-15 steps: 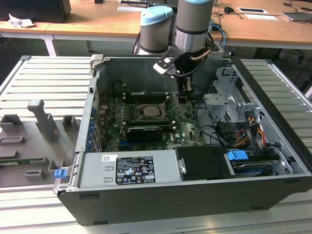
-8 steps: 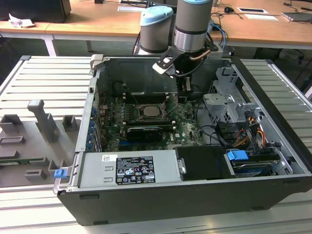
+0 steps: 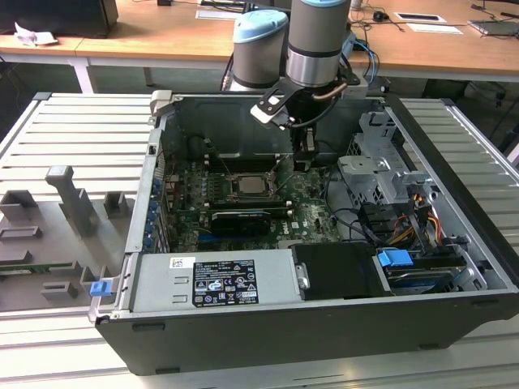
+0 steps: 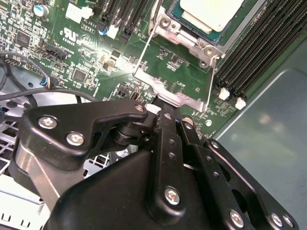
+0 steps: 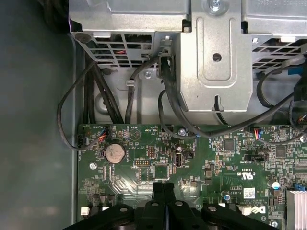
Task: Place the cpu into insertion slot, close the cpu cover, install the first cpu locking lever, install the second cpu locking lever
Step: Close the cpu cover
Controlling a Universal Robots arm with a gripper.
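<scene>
My tool (image 4: 162, 106), fingers pressed together and empty, hangs low over the board (image 4: 96, 57); cpu (image 4: 211, 10) lies flat, near, to the left of the gripper in the exterior view.

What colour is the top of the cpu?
Pale silver-grey. The cpu shows best in the second wrist view.

This looks like a robot lab: an open computer case (image 3: 243, 340) lies on a ribbed metal table (image 3: 81, 138), with long wooden desks (image 3: 178, 40) behind it.
</scene>
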